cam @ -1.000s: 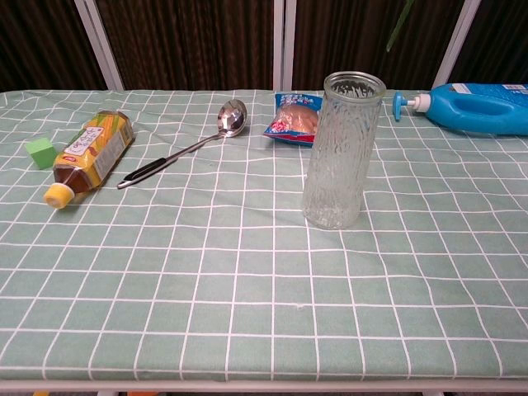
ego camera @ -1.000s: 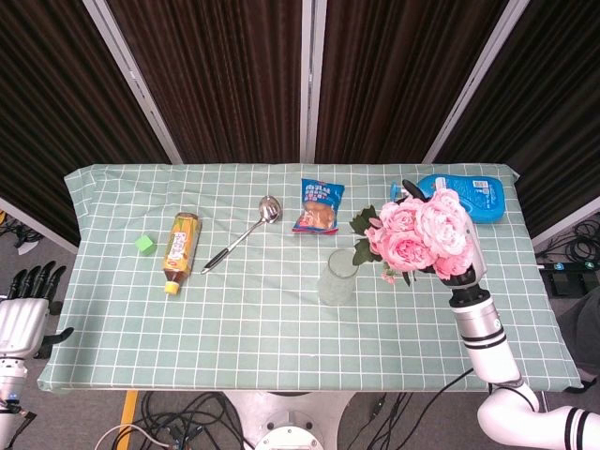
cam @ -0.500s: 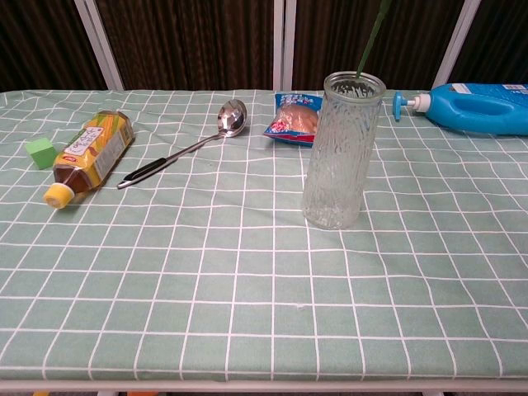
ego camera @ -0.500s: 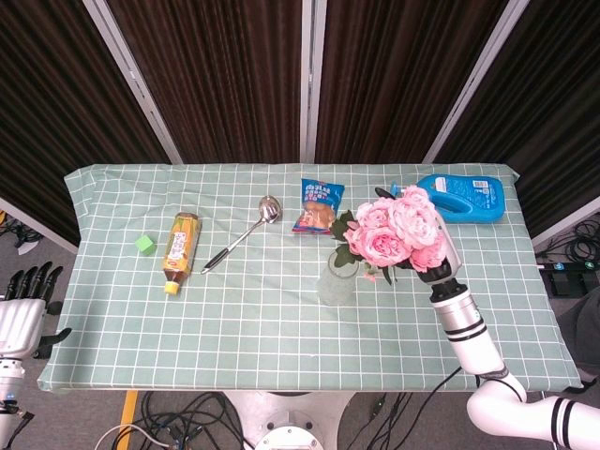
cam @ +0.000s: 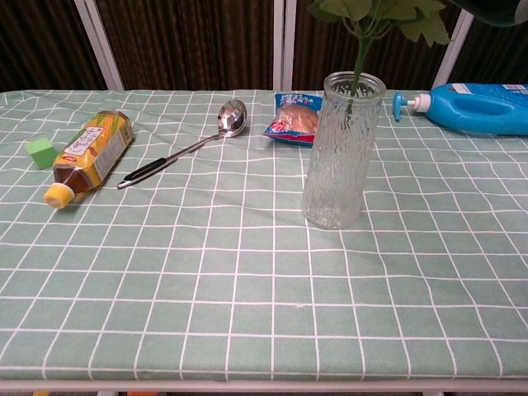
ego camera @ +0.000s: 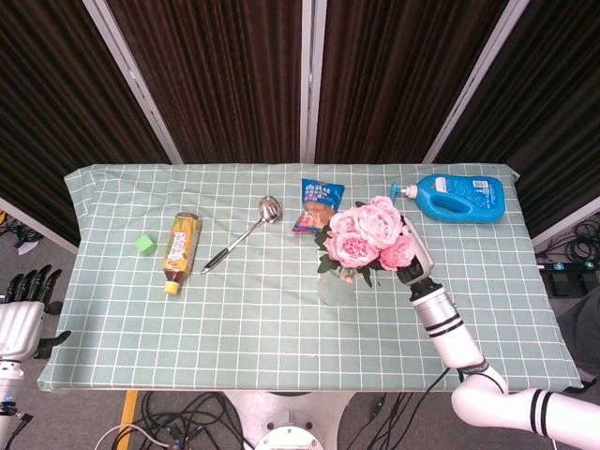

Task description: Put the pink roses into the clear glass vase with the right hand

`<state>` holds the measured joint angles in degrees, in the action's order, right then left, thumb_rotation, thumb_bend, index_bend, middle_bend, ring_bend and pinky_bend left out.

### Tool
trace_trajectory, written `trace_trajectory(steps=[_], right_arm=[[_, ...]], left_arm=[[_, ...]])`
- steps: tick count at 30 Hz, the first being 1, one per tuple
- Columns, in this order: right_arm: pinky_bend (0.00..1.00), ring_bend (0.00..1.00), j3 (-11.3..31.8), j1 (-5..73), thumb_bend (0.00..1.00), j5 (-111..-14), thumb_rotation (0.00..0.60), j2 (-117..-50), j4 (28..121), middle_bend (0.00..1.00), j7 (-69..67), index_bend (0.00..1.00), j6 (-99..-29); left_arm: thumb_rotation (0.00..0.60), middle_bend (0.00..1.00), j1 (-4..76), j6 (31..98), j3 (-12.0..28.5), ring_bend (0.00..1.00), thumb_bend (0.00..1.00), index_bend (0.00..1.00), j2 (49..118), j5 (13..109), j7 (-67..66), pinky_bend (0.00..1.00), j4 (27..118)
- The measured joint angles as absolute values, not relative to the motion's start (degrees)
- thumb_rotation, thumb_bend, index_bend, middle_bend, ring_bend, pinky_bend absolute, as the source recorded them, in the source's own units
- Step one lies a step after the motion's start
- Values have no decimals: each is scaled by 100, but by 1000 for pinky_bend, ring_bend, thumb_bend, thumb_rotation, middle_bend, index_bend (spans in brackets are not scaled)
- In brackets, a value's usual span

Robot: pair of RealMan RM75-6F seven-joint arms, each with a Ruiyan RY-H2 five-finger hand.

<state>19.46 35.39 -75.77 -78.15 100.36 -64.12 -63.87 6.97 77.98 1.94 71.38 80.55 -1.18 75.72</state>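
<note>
The pink roses hang as a bunch right above the clear glass vase, covering most of it in the head view. My right hand grips the bunch from the right side and is mostly in view, only its fingertips hidden among the blooms. In the chest view the ribbed vase stands upright, and a green stem reaches down through its mouth, with leaves at the frame's top. My left hand hangs off the table's left front corner, fingers apart and holding nothing.
A tea bottle lies on the checked tablecloth beside a green cube. A metal ladle and a snack bag lie behind the vase. A blue detergent bottle lies at the back right.
My right hand has carried the roses leftward from right of the vase to above it. The stem has come down into the vase's mouth.
</note>
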Motion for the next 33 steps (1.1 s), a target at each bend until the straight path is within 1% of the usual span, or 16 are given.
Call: trace_trajectory(steps=[5,14,17,21,24,26,28,29,30,31,33], right_arm=[[62,261,1845,3553,170,-7712,600,-8013,9782,469,-6415,512,-6359],[61,229,1798,3627,146,-7736,600,-8156,9462,452,-6449,474,-6105],[57,203,1729,3617,123,-7774,600,-8203,9353,438,-6497,441,-6055],[34,153,1642,3600,91,-7845,600,-8268,9177,405,-6624,363,-5988],[5,96,1594,3600,33,-7982,600,-8271,9112,348,-6741,263,-5964],[0,40,1568,3602,5,-8096,600,-8252,9097,278,-6819,160,-5970],[0,2,1535,3605,0,-8257,600,-8207,9090,178,-6919,43,-5995],[0,0,1518,3605,0,-8329,600,-8182,9085,146,-6947,20,-6015],[0,0,1499,3604,0,-8397,600,-8156,9079,90,-6959,1,-6044],[0,0,1476,3600,0,-8465,600,-8127,9069,48,-6948,0,-6096],[0,0,1446,3581,0,-8518,600,-8084,9062,5,-6868,0,-6189]], left_arm=[[600,0,681,7768,191,0,0,49,7149,8032,-34,17,7491],[600,0,655,7809,169,0,0,49,7113,8086,-9,17,7536],[600,0,657,7804,172,0,0,49,7109,8088,-8,17,7542],[600,0,661,7785,176,0,0,49,7109,8078,-17,17,7542],[600,0,668,7779,182,0,0,49,7107,8075,-30,17,7548],[600,0,666,7789,184,0,0,48,7103,8079,-33,17,7564],[600,0,662,7809,181,0,0,49,7094,8099,-26,17,7586],[600,0,660,7825,179,0,0,49,7087,8117,-25,17,7598],[600,0,659,7832,178,0,0,49,7084,8123,-30,17,7602],[600,0,658,7836,179,0,0,49,7083,8123,-34,17,7604],[600,0,654,7832,182,0,0,49,7085,8113,-29,16,7605]])
